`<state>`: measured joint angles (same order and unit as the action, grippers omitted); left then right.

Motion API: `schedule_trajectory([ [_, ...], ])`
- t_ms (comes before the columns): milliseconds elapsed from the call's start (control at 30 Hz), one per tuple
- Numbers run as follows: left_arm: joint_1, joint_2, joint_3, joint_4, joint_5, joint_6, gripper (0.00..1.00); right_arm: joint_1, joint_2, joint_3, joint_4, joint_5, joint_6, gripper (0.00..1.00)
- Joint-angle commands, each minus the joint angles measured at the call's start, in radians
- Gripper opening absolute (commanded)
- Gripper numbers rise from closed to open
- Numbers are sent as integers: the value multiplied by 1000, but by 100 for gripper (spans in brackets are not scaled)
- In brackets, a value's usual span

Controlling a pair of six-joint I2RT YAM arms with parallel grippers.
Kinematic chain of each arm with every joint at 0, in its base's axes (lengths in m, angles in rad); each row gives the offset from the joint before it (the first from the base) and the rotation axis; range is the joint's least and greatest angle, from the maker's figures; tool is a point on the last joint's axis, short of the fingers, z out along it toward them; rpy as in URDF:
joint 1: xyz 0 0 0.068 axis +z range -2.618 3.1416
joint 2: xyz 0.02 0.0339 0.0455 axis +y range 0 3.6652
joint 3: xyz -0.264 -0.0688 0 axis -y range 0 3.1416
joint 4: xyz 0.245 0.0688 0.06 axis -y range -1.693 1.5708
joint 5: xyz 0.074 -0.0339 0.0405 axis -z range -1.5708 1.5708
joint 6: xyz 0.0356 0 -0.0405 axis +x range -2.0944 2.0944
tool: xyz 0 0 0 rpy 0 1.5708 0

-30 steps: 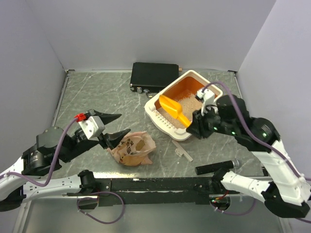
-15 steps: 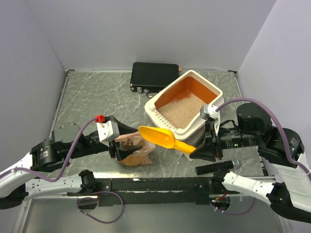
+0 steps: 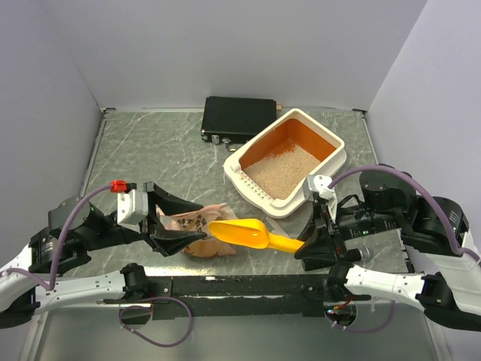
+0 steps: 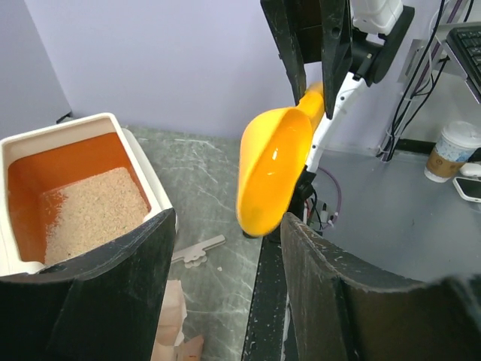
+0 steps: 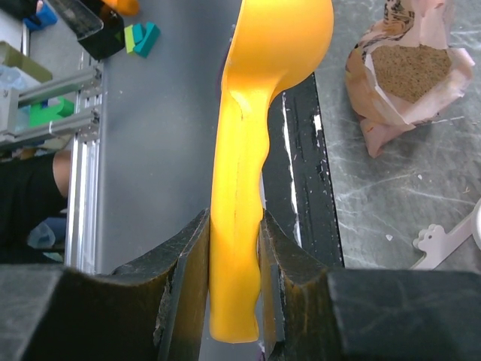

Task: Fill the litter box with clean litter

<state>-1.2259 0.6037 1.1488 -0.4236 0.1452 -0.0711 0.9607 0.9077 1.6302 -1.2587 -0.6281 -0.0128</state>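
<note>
The litter box point(image 3: 337, 155), cream rim and orange inside, sits right of centre and holds a layer of beige clean litter point(image 3: 284, 169); it also shows in the left wrist view point(image 4: 139, 169). My right gripper point(image 3: 307, 244) is shut on the handle of the yellow-orange scoop point(image 3: 240, 232), held level over the near edge with an empty bowl point(image 4: 274, 177). My left gripper point(image 3: 179, 219) is open in the air above the crumpled paper bag point(image 3: 201, 224), which holds more litter point(image 5: 409, 74).
A flat black case point(image 3: 239, 117) lies at the back, touching the box's far corner. A small pale flat piece point(image 4: 197, 249) lies on the marbled table near the box. Grey walls stand on three sides.
My right gripper carried the scoop out of the litter box to the near edge beside the bag. My left gripper stayed in the air above the bag.
</note>
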Motion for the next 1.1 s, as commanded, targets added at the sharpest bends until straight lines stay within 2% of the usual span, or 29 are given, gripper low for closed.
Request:
schedule_trajectory([
  [0,-6,25,-8,31,30,-30,63,58,25,29,38,56,-4,0],
  [433,-6,51,-9,6,51,-32,59,200,94,109,58,174,10,0],
  [633,-6,56,-17,9,65,-35,51,262,118,141,56,232,36,0],
  [667,-4,57,-18,11,71,-35,45,268,119,143,58,238,37,0],
  [833,-4,77,-18,11,96,-36,29,297,97,123,82,278,40,0],
  [867,-6,80,-18,14,112,-36,11,297,94,117,85,280,42,0],
  [900,-4,85,-20,16,116,-36,1,299,91,103,97,283,40,0],
  [1000,-4,96,-18,17,103,-38,1,303,56,48,168,312,48,0],
  [1033,-6,90,-23,23,91,-41,1,302,24,25,201,320,51,2],
  [1067,-6,84,-26,32,80,-42,1,303,7,1,234,329,66,10],
])
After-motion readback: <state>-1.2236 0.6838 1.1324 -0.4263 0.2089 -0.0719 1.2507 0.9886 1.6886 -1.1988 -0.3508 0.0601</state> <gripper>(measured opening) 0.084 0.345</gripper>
